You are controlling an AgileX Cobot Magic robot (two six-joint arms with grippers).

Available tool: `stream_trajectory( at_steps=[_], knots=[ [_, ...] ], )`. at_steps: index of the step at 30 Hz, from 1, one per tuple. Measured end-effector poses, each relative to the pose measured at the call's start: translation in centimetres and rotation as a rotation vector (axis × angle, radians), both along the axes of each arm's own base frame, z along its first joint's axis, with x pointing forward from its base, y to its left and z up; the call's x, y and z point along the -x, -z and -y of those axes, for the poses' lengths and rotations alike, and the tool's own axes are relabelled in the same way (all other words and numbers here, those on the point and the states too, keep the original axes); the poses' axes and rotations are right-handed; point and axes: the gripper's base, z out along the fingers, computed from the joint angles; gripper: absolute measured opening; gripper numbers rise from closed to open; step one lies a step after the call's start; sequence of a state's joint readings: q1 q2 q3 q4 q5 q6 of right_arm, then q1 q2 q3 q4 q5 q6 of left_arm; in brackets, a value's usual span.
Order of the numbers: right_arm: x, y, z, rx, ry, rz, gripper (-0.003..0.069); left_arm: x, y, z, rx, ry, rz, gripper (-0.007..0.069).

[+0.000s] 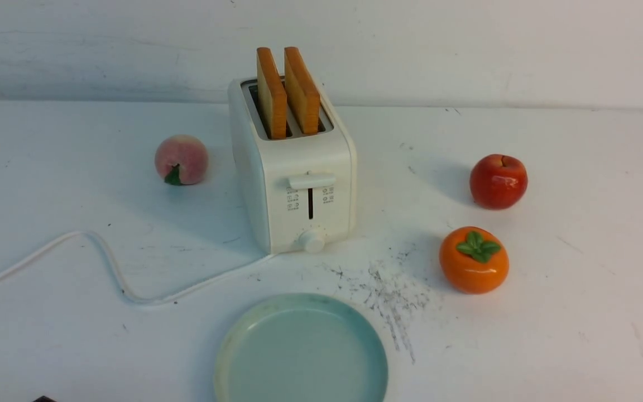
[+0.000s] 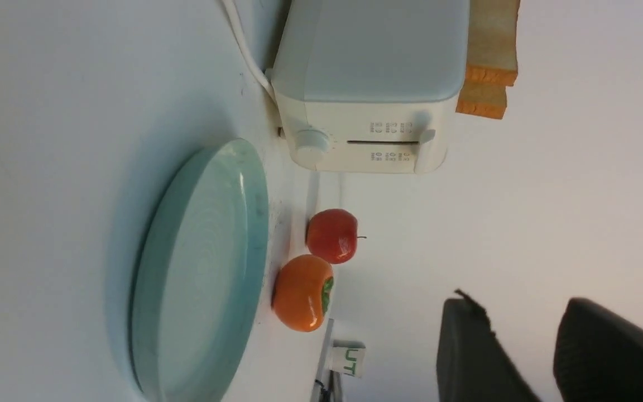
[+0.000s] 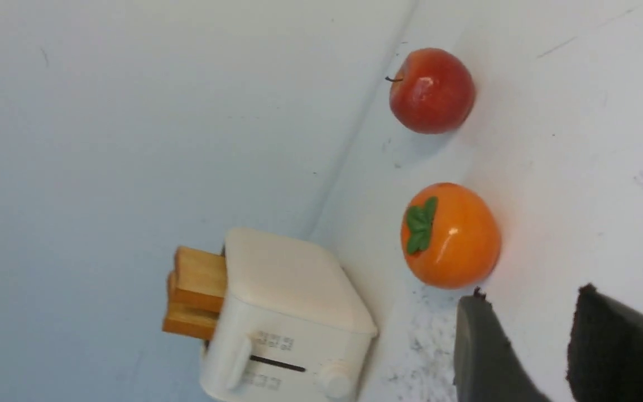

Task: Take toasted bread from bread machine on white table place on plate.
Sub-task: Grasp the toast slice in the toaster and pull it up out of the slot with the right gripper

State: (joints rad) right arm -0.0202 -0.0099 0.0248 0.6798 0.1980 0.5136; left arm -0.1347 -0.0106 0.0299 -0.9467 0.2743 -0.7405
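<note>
Two slices of toasted bread stand upright in the slots of the cream-white bread machine at the middle back of the white table. The toast also shows in the left wrist view and the right wrist view. The pale blue-green plate lies empty in front of the toaster. My left gripper is open and empty, away from the toaster. My right gripper is open and empty, well short of the persimmon. Neither gripper shows in the front view.
A peach sits left of the toaster. A red apple and an orange persimmon sit to its right. The white cord loops across the left of the table. Dark scuff marks lie between plate and persimmon.
</note>
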Motion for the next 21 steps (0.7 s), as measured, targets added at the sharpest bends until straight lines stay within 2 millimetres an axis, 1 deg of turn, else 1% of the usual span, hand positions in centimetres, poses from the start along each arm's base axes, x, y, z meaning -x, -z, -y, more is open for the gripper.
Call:
stream_trajectory(
  at_steps=[2,3,4,6,8,9,10,11,12,13,14,15,17,18,19,20,21],
  knots=[
    [0.0,-0.8,0.1,0.017,0.016,0.043,0.0216,0.1,-0.8,0.0,0.001,0.003,0.032,0.0187],
    [0.2,-2.0,0.3,0.086,0.03,0.101,0.0194,0.2,-1.6,0.0,-0.009,0.001,0.065,0.0168],
    [0.4,-3.3,0.5,0.148,0.049,0.157,0.0165,0.3,-2.8,-0.1,-0.034,-0.003,0.118,0.014],
    [0.9,-6.7,0.7,0.308,0.087,0.267,0.0096,0.8,-5.5,-0.3,-0.11,-0.02,0.239,0.0079],
    [1.1,-10.5,0.7,0.478,0.11,0.331,0.0016,1.7,-8.5,-0.5,-0.198,-0.048,0.371,0.0005],
    [0.7,-11.8,0.6,0.536,0.102,0.322,-0.0001,2.0,-9.6,-0.6,-0.236,-0.057,0.413,-0.0014],
    [0.2,-13.3,0.5,0.604,0.081,0.308,-0.001,2.1,-10.8,-0.6,-0.283,-0.065,0.451,-0.0014],
    [-0.6,-15.0,0.1,0.687,0.024,0.274,-0.001,2.0,-12.1,-0.6,-0.338,-0.067,0.472,-0.0014],
    [-1.9,-16.2,-0.3,0.748,-0.042,0.222,-0.0007,1.7,-12.8,-0.5,-0.386,-0.059,0.477,-0.0014],
    [-3.0,-16.7,-0.7,0.786,-0.122,0.159,-0.0005,1.2,-13.1,-0.3,-0.423,-0.041,0.461,-0.0014],
    [-4.1,-16.7,-1.0,0.803,-0.197,0.092,-0.0003,0.6,-13.1,-0.1,-0.449,-0.017,0.437,-0.0014],
    [-5.2,-17.0,-1.4,0.822,-0.302,0.011,-0.0003,-0.3,-13.0,0.3,-0.476,0.03,0.391,-0.0014],
    [-7.6,-16.9,-1.9,0.828,-0.453,-0.135,-0.0003,-1.6,-12.3,0.9,-0.503,0.107,0.308,-0.0014],
    [-8.6,-16.5,-2.1,0.824,-0.538,-0.215,-0.0003,-2.4,-11.7,1.4,-0.513,0.161,0.248,-0.0014],
    [-9.2,-16.2,-2.2,0.82,-0.56,-0.246,-0.0003,-2.5,-11.6,1.4,-0.513,0.172,0.235,-0.0014],
    [-11.1,-15.5,-2.3,0.819,-0.665,-0.358,-0.0003,-3.6,-10.7,2.0,-0.52,0.248,0.147,-0.0014],
    [-12.1,-15.2,-2.4,0.826,-0.727,-0.408,-0.0003,-4.2,-10.1,2.3,-0.522,0.291,0.096,-0.0014]
  ],
)
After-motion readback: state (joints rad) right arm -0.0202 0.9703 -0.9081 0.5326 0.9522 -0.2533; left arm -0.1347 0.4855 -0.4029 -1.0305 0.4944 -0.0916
